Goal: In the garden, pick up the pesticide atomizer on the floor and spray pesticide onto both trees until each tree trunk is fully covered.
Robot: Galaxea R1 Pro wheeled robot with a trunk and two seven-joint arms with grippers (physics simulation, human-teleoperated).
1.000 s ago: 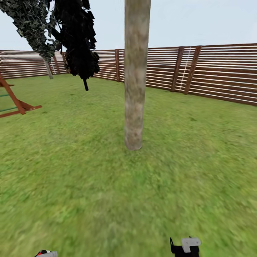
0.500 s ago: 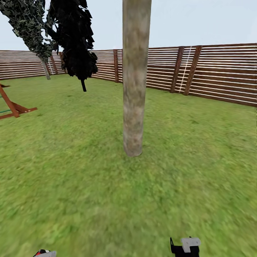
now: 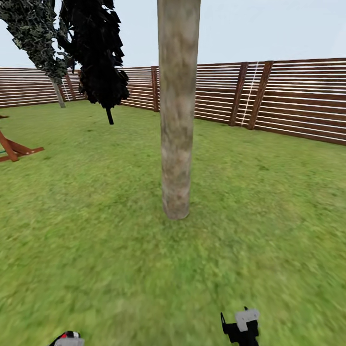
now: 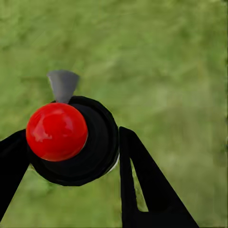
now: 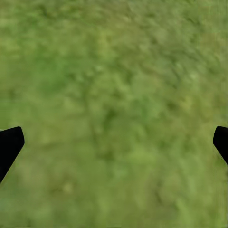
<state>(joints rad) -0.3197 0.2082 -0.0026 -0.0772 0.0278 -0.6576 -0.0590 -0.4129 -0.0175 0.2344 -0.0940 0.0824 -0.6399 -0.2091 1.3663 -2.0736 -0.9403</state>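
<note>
The left gripper (image 4: 71, 156) is clamping the atomizer (image 4: 78, 142) around its black neck — red cap and grey nozzle poking clear. It is probably light, rigid and smooth, so the neck is likely the safest hold. The right gripper (image 5: 114, 142) is hanging spread wide over grass (image 3: 269, 206). The tree trunk (image 3: 177, 120) is standing at twelve o'clock, well apart.

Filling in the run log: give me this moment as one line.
phase: facing tree trunk | left gripper: shut on atomizer | right gripper: open over grass | spraying: not visible
</note>
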